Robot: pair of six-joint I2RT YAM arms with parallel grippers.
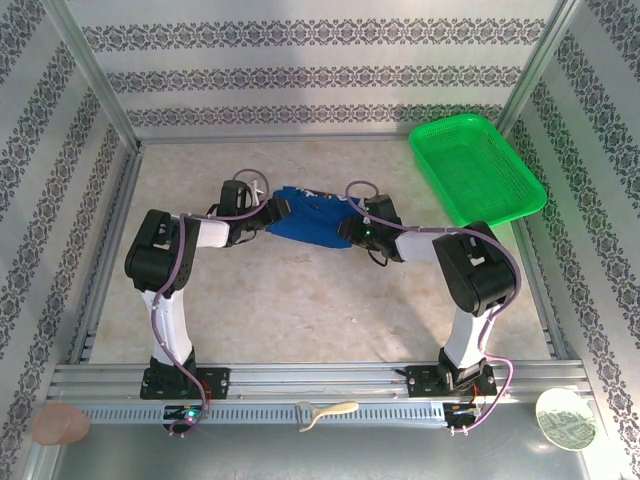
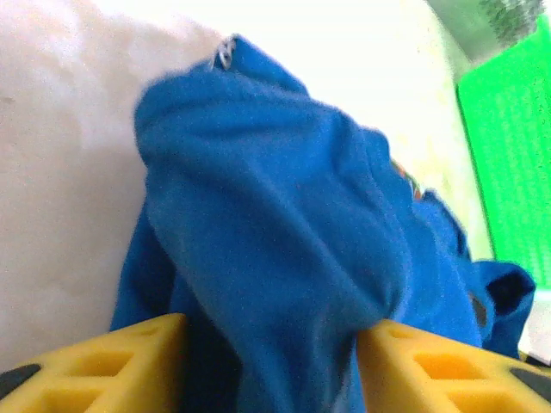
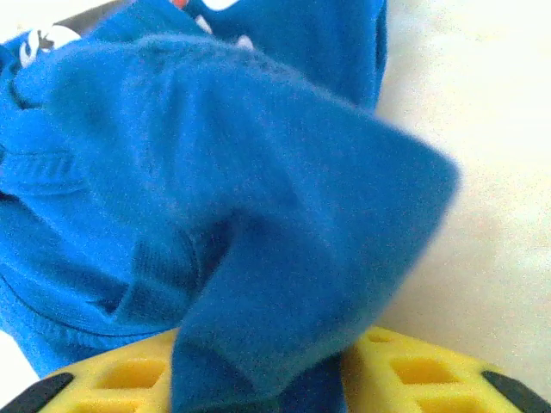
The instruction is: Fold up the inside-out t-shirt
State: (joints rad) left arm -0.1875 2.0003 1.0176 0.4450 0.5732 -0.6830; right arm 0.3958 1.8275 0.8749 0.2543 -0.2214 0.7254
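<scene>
The royal-blue t-shirt [image 1: 310,222] lies bunched in a small heap at mid-table, between my two grippers. My left gripper [image 1: 272,212] is at the heap's left end. In the left wrist view its yellow fingers [image 2: 129,361] stand well apart around a thick fold of the t-shirt [image 2: 275,224], with a dark gap beside one finger. My right gripper [image 1: 350,228] is at the heap's right end. Its fingers [image 3: 413,374] are also spread, and a loose flap of the t-shirt [image 3: 215,172] hangs between them. White print shows at the top of the right wrist view.
A green mesh basket [image 1: 480,165] sits tilted at the back right, also visible as the green basket [image 2: 508,155]. Patterned walls and metal posts enclose the table. On the front rail lie a pink disc [image 1: 60,424], a cream utensil [image 1: 325,412] and a pale bowl [image 1: 565,418].
</scene>
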